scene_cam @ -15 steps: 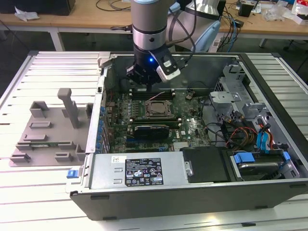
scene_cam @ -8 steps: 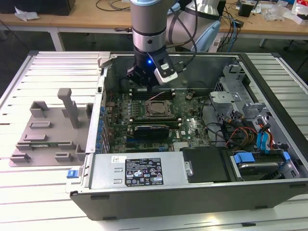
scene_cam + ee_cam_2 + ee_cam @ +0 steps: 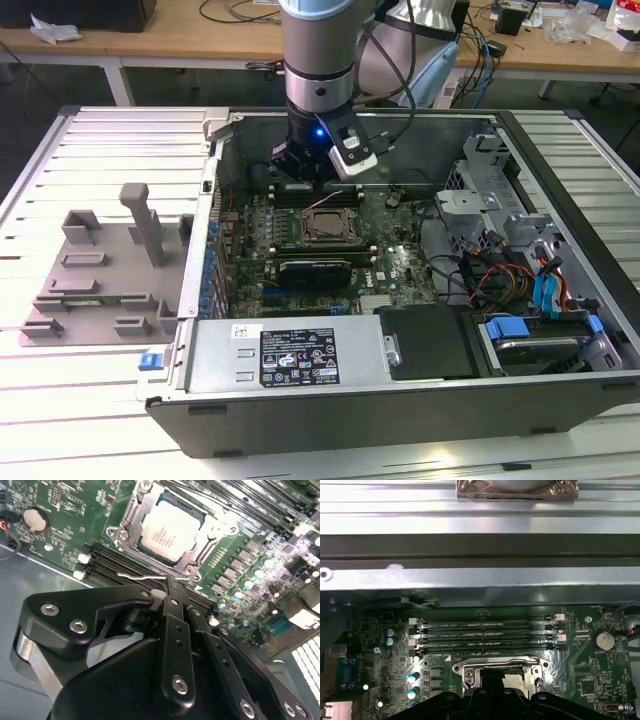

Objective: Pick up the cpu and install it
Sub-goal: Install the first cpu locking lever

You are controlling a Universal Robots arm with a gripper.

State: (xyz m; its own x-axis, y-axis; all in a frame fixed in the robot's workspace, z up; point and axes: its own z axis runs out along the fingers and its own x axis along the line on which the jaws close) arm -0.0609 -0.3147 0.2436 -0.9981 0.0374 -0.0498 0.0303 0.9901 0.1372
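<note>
The cpu is a pale silvery square lying flat inside the metal-rimmed socket frame on the green motherboard. In the exterior view the cpu shows at the board's middle. My gripper hangs inside the open computer case, over the memory slots just beyond the socket. Its black fingers are together with nothing between them. In the first wrist view a corner of the cpu shows next to the black gripper body.
The computer case lies open on a slatted white table. A grey plastic tray with upright posts sits at the exterior view's left. A power supply, drive bays and loose cables crowd the case's near and right sides.
</note>
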